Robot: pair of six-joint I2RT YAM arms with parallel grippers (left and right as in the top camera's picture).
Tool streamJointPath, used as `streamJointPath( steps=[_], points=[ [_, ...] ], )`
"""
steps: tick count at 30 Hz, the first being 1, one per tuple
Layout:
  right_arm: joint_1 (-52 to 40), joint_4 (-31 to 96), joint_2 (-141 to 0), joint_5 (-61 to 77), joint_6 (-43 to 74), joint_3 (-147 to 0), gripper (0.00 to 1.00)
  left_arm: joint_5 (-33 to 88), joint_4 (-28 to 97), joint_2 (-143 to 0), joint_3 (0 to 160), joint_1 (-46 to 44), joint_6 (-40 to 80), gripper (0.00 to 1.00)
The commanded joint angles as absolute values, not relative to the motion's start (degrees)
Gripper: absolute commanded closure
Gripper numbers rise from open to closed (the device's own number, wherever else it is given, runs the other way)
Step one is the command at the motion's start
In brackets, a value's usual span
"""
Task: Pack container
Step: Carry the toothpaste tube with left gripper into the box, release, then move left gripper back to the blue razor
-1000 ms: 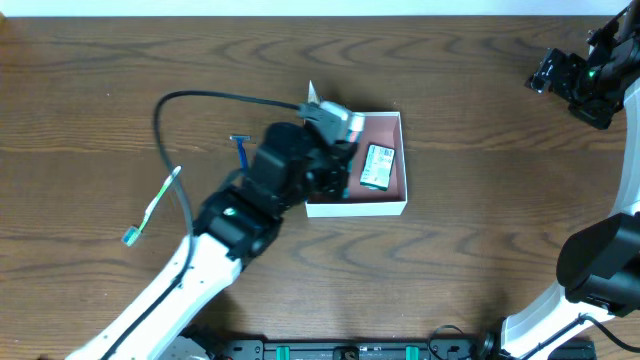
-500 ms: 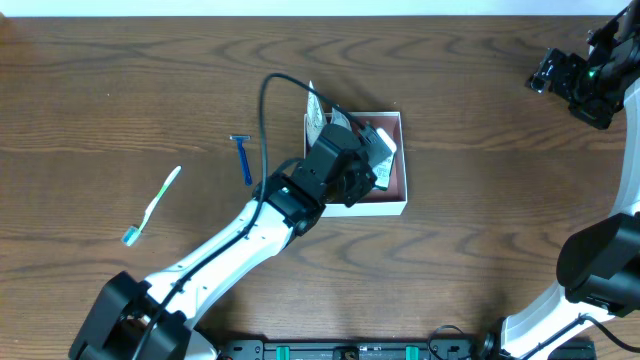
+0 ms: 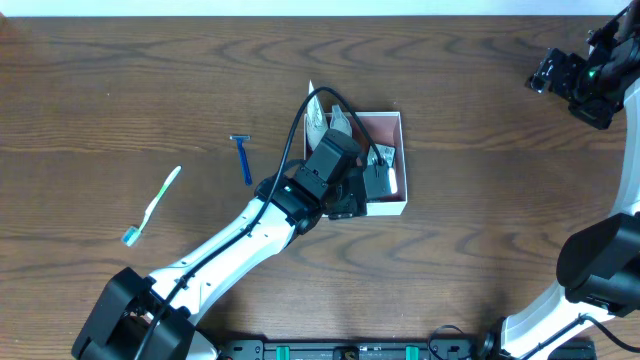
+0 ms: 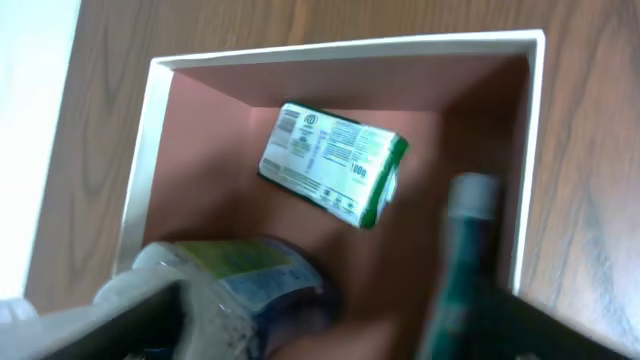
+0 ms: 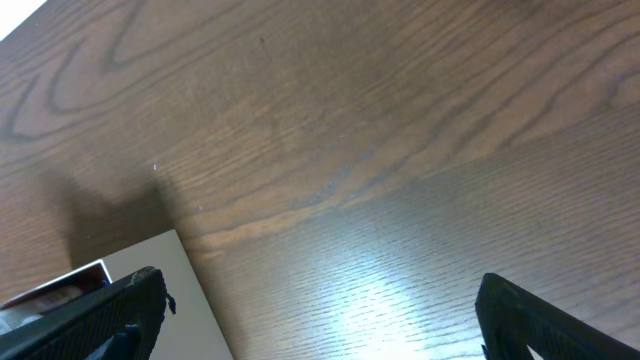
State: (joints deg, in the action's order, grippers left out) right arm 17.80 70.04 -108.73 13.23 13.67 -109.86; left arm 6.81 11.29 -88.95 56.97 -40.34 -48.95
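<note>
The container (image 3: 388,208) is a shallow square box with white walls and a dusty-pink floor, standing mid-table. In the left wrist view the container (image 4: 340,48) holds a small green soap box (image 4: 333,162) lying flat. A clear bottle with a blue and green label (image 4: 245,275) lies at the far left corner. My left gripper (image 3: 372,175) hangs over the box's inside. Seen from the wrist, the left gripper (image 4: 300,320) is open, its jaws wide apart with the bottle beside the left one. My right gripper (image 3: 565,75) is open at the far right over bare wood.
A blue razor (image 3: 243,158) lies left of the container. Farther left is a green-and-white toothbrush (image 3: 152,205). Crinkled clear plastic (image 3: 322,112) sticks up past the box's far left corner. The left arm's black cable arches over that corner.
The left gripper, already over the container with a green item, lowered into it, then its jaws opened and let the item go. The right arm has not moved.
</note>
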Motion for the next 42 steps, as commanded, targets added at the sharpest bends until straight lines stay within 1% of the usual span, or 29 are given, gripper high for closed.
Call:
streamJointPath(
  steps=[1, 2, 6, 8, 10, 12, 14, 16, 19, 22, 25, 27, 29, 35, 38, 42],
  points=[
    [18.1, 70.1, -108.3, 13.3, 14.3, -110.5, 0.01, 6.4, 10.3, -88.1, 58.1, -40.5, -50.7, 0.02],
    [18.1, 70.1, -108.3, 13.3, 14.3, -110.5, 0.01, 6.3, 9.4, -87.4, 58.1, -40.5, -47.8, 0.02],
    [18.1, 70.1, -108.3, 13.3, 14.3, -110.5, 0.01, 4.6, 4.6, -81.0, 58.1, -40.5, -22.7, 0.02],
    [18.1, 70.1, -108.3, 13.3, 14.3, -110.5, 0.01, 2.6, 5.2, -75.5, 58.1, -40.5, -13.3, 0.02],
    [18.1, 70.1, -108.3, 13.3, 14.3, -110.5, 0.01, 0.8, 6.7, -71.5, 58.1, -40.4, -8.5, 0.02],
    [18.1, 70.1, -108.3, 13.3, 14.3, -110.5, 0.01, -3.4, 10.2, -66.2, 58.1, -40.3, -0.1, 0.02],
    [18.1, 70.1, -108.3, 13.3, 14.3, -110.5, 0.01, -12.1, 15.4, -60.9, 58.1, -39.7, 10.7, 0.02],
    [18.1, 70.1, -108.3, 13.3, 14.3, -110.5, 0.01, -19.2, 20.3, -57.4, 58.1, -38.3, 16.9, 0.02],
    [18.1, 70.1, -108.3, 13.3, 14.3, -110.5, 0.01, -25.4, 26.8, -54.7, 58.1, -34.9, 19.0, 0.02],
    [18.1, 70.1, -108.3, 13.3, 14.3, -110.5, 0.01, -26.2, 30.3, -55.2, 58.1, -30.2, 19.0, 0.02],
    [18.1, 70.1, -108.3, 13.3, 14.3, -110.5, 0.01, -25.9, 33.0, -58.1, 58.1, -24.7, 22.5, 0.02],
    [18.1, 70.1, -108.3, 13.3, 14.3, -110.5, 0.01, -23.3, 33.8, -60.6, 58.1, -21.3, 23.5, 0.02],
    [18.1, 70.1, -108.3, 13.3, 14.3, -110.5, 0.01, -18.1, 33.7, -63.8, 58.1, -17.5, 23.5, 0.02],
    [18.1, 70.1, -108.3, 13.3, 14.3, -110.5, 0.01, -5.7, 30.8, -76.2, 58.1, -8.4, 21.8, 0.02],
    [18.1, 70.1, -108.3, 13.3, 14.3, -110.5, 0.01, 0.9, 28.0, -82.3, 58.1, -6.2, 18.4, 0.02],
    [18.1, 70.1, -108.3, 13.3, 14.3, -110.5, 0.01, 1.3, 25.8, -88.9, 58.1, -6.2, 18.2, 0.02]
  ],
)
